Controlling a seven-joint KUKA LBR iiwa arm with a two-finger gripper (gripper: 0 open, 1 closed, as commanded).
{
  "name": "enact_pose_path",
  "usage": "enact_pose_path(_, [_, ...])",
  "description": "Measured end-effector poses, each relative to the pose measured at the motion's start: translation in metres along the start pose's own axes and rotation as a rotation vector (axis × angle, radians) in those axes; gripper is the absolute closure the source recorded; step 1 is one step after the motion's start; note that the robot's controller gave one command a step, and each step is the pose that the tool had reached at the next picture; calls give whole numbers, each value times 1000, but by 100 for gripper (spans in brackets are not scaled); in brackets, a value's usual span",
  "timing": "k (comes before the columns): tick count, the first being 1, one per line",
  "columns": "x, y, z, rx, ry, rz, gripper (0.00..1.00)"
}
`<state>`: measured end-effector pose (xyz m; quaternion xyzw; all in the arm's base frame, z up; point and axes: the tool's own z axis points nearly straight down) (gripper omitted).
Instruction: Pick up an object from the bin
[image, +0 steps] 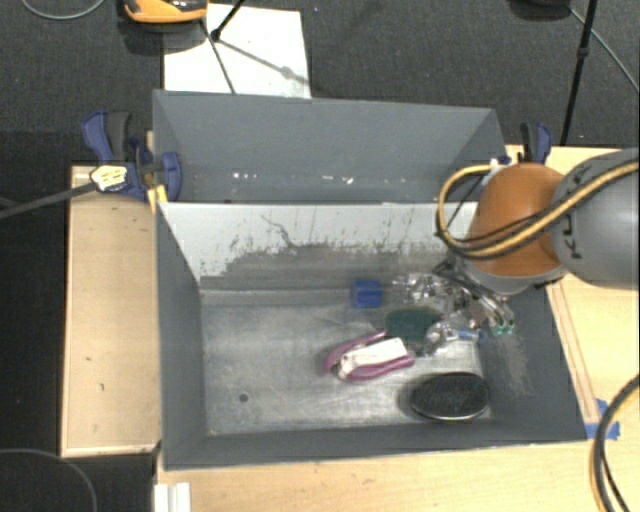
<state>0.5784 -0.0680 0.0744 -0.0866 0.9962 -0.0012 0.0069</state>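
Approach step: the arm's jaws, open or closed cannot be told, hang low at the right of the grey metal bin (260, 335), just beside a dark green rounded object (408, 323) mid-floor; the next move probably calls for centring over it, then closing.

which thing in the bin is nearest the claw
The dark green piece, right beside the claw. The blue block, the purple-and-white item and the black oval disc lie farther off.
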Motion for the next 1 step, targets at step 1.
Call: enact_pose_path(1, [-5, 3, -168, -1, 3, -8, 100])
